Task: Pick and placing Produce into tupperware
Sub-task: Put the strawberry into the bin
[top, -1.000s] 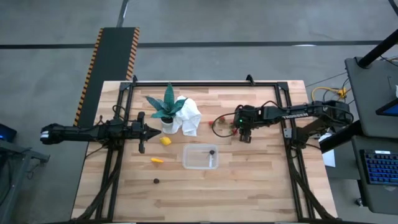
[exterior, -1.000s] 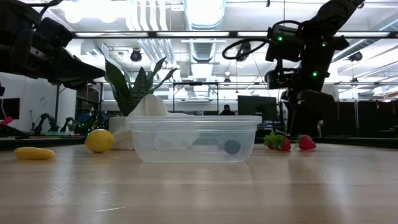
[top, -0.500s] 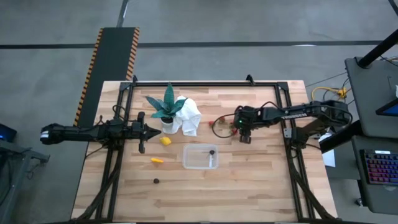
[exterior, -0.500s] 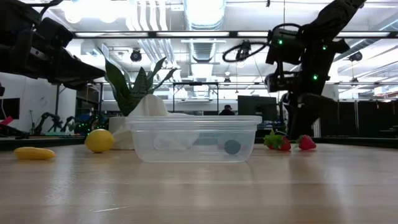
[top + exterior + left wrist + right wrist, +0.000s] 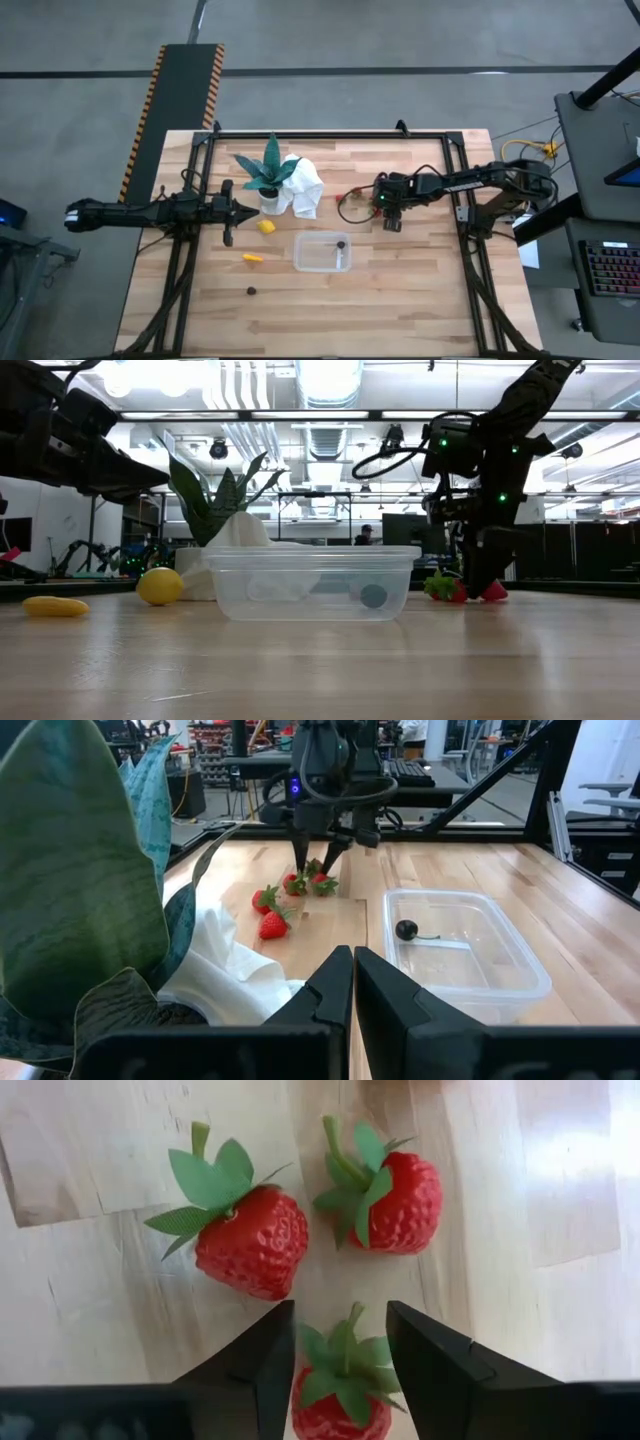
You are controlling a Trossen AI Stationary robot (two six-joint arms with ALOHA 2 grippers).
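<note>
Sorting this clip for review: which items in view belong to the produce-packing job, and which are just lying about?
Job: strawberries, lemon, yellow-orange piece, dark round piece, tupperware, right gripper straddling one strawberry.
Lying about: potted plant, white cloth.

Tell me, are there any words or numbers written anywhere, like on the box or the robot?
None can be read: the tupperware is plain clear plastic, the plant pot and table show no writing, and the white lettering on the right arm is too small to read. Any signs in the room behind are too blurred to read.
</note>
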